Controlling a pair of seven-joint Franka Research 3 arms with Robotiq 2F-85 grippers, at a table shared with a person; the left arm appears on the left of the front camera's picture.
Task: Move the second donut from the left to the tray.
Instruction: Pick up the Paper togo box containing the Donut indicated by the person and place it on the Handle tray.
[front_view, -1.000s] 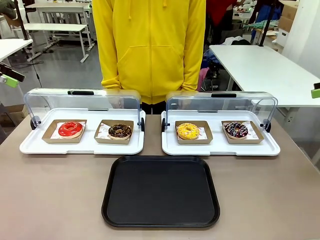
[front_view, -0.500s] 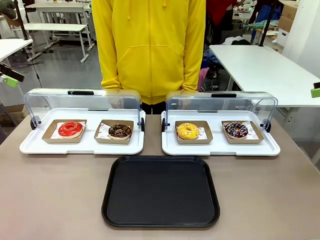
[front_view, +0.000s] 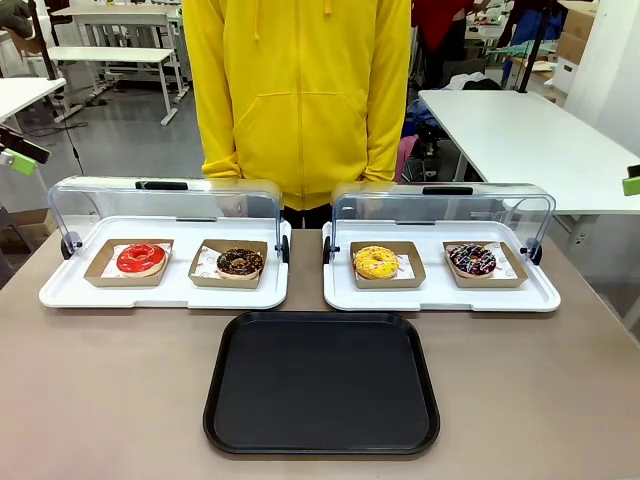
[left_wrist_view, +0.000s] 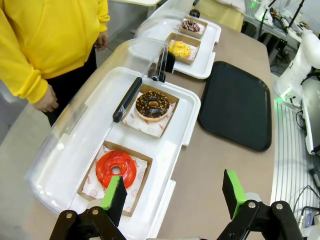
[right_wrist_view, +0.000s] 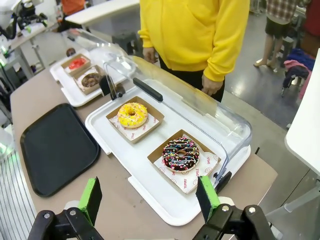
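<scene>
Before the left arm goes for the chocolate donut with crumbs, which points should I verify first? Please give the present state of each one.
1. Left gripper open: ok.
2. Clear lid over the crumb-topped chocolate donut raised: ok.
3. Donut sitting in its cardboard holder: ok.
4. Room for it on the black tray: ok.
5. Person's hand away from the donuts: ok.
6. Right gripper away from that side: ok.

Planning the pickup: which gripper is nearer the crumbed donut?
Left. The left gripper hovers by the red donut neighbouring the crumbed donut; the right gripper hovers beyond the sprinkled donut.
</scene>
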